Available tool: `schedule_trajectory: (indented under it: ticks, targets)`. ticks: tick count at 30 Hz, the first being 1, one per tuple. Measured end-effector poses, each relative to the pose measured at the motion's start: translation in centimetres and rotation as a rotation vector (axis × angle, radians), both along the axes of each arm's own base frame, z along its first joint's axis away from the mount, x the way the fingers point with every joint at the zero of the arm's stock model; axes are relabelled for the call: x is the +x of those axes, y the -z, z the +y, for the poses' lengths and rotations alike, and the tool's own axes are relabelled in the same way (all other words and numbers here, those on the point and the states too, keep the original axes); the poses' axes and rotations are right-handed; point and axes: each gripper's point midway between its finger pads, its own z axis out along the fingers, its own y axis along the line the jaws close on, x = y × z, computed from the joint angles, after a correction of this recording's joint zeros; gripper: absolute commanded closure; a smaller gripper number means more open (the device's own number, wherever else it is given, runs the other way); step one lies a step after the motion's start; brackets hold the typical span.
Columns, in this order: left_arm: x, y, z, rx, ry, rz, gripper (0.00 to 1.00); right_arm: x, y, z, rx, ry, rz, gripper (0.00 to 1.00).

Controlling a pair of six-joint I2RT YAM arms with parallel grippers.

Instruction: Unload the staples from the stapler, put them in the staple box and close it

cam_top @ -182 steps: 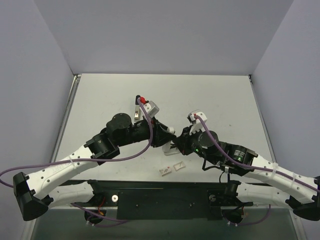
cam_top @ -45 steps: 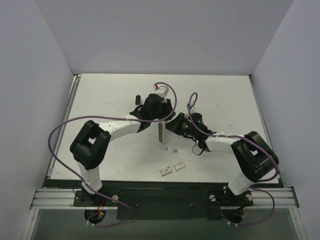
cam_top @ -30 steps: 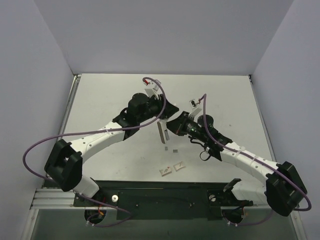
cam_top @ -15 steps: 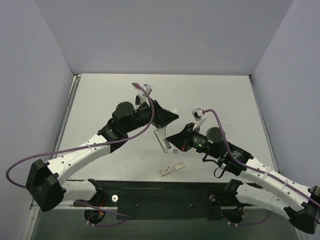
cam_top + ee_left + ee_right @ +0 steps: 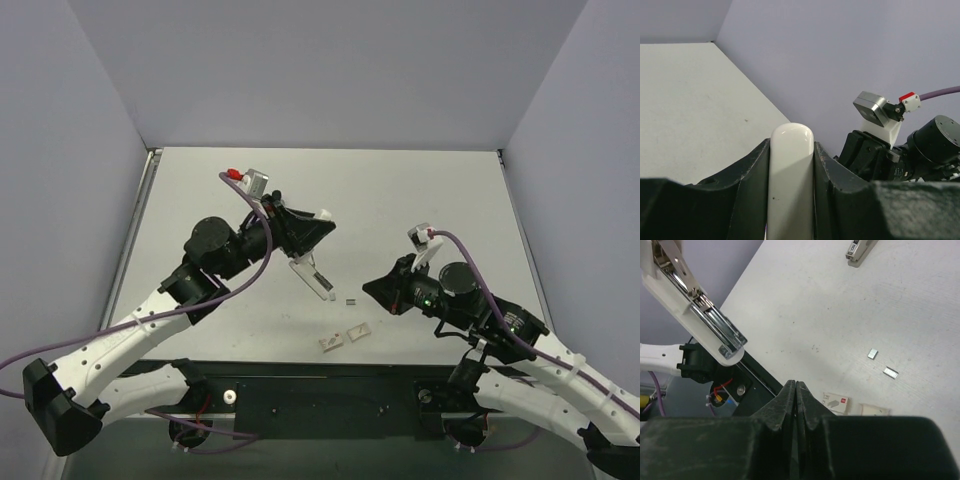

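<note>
The left fingers (image 5: pixel 752 190) are clenched on the white bar of the stapler (image 5: pixel 312 278), one finger on each side of it, and hold it up off the surface (image 5: pixel 420 200). From that grip the stapler's long axis slants down and toward the near right, its metal channel swung open and its free end hanging lowest. Just past that end, a touch further right, the staples (image 5: pixel 351 301) lie on the surface as short grey strips, apart from the stapler. The right fingers (image 5: pixel 782 407) are pressed together on nothing and hover to the right of the staples, pointing toward them and the stapler's open end. So the staples sit between the two arms, with the stapler's tip nearer them than the right fingers. Two white tiles (image 5: pixel 330 342) lie closer to the arm bases. Whether any staples remain in the channel I cannot tell.
</note>
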Motion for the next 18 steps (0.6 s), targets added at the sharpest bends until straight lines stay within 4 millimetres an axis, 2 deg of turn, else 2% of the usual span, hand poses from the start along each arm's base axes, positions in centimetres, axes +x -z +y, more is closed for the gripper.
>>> schedule_trajectory:
  ticks: [3, 6, 18]
  targets:
    - [0.6, -0.1, 0.6, 0.003, -0.059, -0.005, 1.0, -0.5, 0.8, -0.2, -0.027, -0.017, 0.025, 1.0]
    - [1.4, -0.2, 1.1, -0.002, -0.121, -0.006, 1.0, -1.0, 1.2, 0.6, -0.023, -0.051, 0.052, 1.0]
    - [4.0, 0.4, 3.8, -0.001, -0.358, 0.006, 1.0, -4.6, 3.4, 7.6, -0.026, -0.233, 0.097, 1.0]
